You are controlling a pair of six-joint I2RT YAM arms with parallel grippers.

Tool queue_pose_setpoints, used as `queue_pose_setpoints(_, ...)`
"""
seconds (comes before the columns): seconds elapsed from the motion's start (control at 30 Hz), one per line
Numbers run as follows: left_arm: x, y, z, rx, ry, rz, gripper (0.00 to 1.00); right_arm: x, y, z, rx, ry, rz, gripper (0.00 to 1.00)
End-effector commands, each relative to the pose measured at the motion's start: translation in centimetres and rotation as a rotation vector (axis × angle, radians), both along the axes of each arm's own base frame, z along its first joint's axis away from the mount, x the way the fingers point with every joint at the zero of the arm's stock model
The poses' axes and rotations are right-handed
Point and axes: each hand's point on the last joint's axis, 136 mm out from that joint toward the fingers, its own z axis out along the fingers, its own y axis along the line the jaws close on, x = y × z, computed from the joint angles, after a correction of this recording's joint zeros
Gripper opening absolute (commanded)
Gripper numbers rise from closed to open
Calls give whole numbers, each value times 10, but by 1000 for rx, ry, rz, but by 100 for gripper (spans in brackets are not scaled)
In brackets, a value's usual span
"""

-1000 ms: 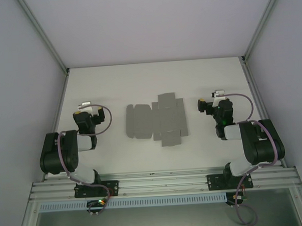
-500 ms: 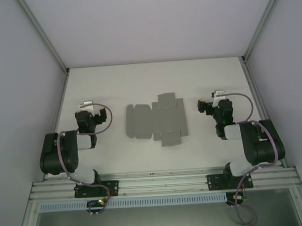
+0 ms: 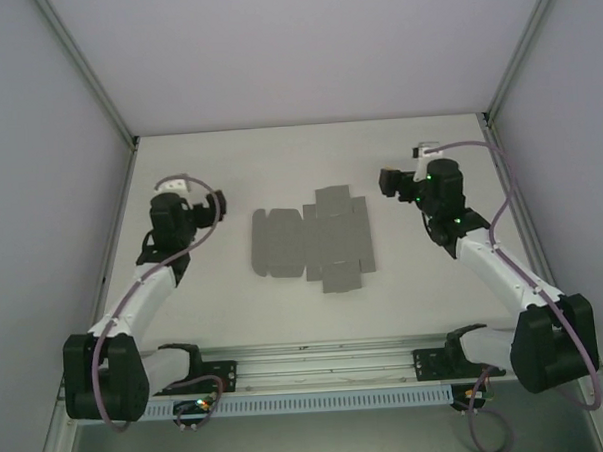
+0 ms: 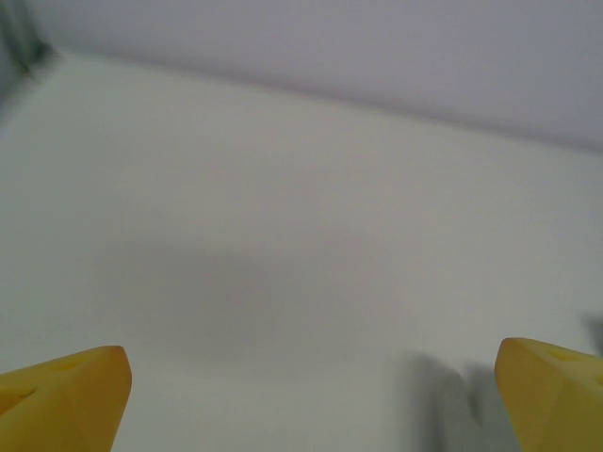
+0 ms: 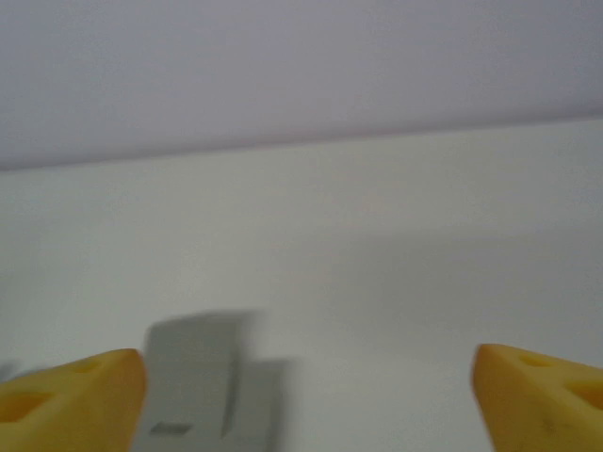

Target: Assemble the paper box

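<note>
Both arms are being unfolded toward the flat paper box (image 3: 317, 240), the left gripper (image 3: 219, 205) and right gripper (image 3: 388, 180) being held apart, so assembly is only being started.

Yellow fingers (image 4: 66, 395) wide apart at bottom corners, white table (image 4: 283, 235) between, pale wall (image 4: 377, 38) beyond, blurred grey patch (image 4: 452, 405) lower right

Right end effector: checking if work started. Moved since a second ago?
Yes: right end effector shifted toward the far wall, beside the paper box's far flap.

Grey paper box (image 3: 312, 243), unfolded die-cut cardboard sheet with flaps, lying flat at mid-table, untouched
</note>
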Motion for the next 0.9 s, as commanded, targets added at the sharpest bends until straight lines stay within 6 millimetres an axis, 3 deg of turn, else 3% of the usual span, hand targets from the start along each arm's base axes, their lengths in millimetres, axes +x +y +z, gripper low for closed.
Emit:
queue_pose_setpoints(0.0, -28, -36, -51, -144, 253, -78, 100, -38, 44, -75, 118, 380, 87, 76)
queue_pose_setpoints(0.07, -31, -48, -61, -188, 309, -102, 100, -41, 65, -94, 180, 464, 114, 64)
queue_pose_setpoints(0.2, -31, -64, -77, -241, 372, -154, 100, -37, 101, -129, 246, 570, 204, 56)
queue_pose_setpoints(0.27, -28, -68, -84, -255, 392, -163, 100, -34, 99, -151, 249, 654, 155, 49)
queue_pose_setpoints(0.47, -22, -94, -97, -344, 435, -264, 100, -36, 88, -205, 239, 800, 81, 45)
queue_pose_setpoints(0.67, -20, -126, -96, -447, 433, -391, 96, -44, 82, -232, 222, 850, 53, 44)
queue_pose_setpoints(0.8, -18, -146, -89, -504, 411, -460, 79, -48, 82, -239, 233, 861, 51, 43)
queue_pose_setpoints(0.87, -16, -151, -89, -532, 411, -467, 54, -49, 83, -240, 239, 857, 55, 43)
